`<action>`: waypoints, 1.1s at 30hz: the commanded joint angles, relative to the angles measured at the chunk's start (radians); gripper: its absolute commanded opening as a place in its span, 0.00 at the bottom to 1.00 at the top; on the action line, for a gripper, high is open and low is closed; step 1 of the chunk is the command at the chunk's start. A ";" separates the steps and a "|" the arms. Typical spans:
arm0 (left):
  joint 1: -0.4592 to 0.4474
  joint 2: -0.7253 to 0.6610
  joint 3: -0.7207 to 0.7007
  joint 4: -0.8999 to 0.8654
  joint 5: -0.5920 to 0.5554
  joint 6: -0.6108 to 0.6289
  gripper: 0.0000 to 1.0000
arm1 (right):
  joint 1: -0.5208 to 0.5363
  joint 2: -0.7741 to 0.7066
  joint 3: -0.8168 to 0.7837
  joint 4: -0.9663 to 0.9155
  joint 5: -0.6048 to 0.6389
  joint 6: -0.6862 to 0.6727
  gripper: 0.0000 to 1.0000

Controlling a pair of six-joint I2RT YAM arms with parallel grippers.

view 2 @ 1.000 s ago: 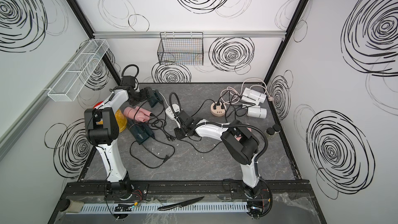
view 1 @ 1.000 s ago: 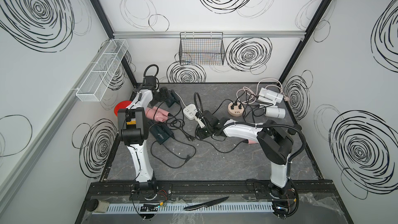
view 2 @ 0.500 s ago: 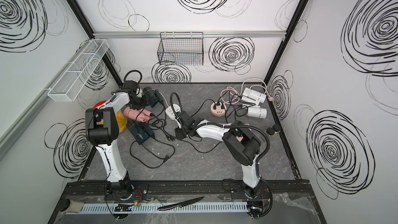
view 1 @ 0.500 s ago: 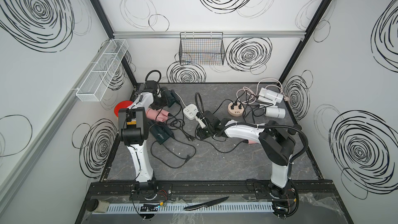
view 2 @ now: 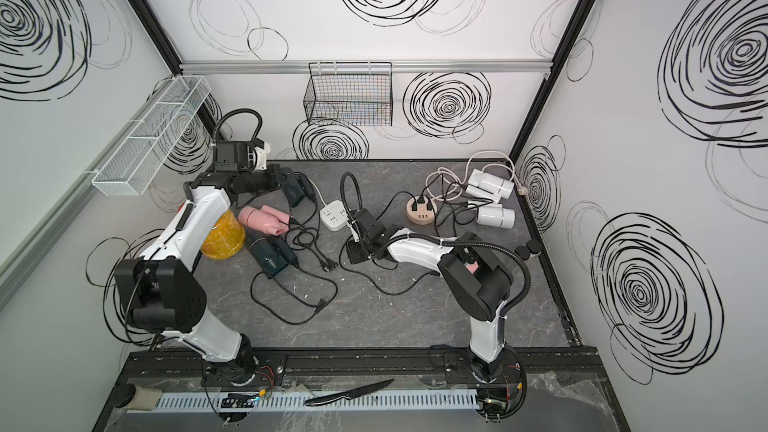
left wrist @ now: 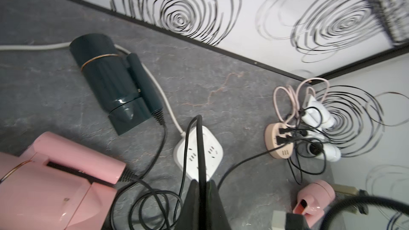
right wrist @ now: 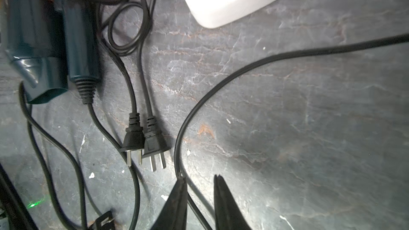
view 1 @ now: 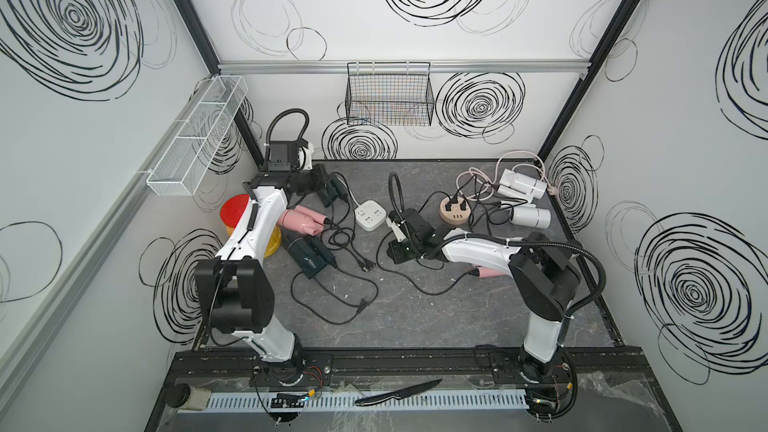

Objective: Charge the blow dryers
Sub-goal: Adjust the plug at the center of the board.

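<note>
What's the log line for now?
left gripper: jaws shut on cord | right gripper: jaws open around second cord | two plugs loose

The dark teal dryer is glossy moulded plastic with a thin coppery metallic band. The pink dryer is smooth plastic with a softer sheen. The black cord looks matt and rubbery. The white power strip is smooth plastic, and the round hub seems matt plastic, perhaps wood-look. The table top is grey, stone-veined and scuffed
</note>
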 commanded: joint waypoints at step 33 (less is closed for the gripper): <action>0.012 -0.275 -0.068 -0.037 0.155 0.068 0.02 | -0.115 0.213 0.391 0.149 -0.240 -0.043 0.11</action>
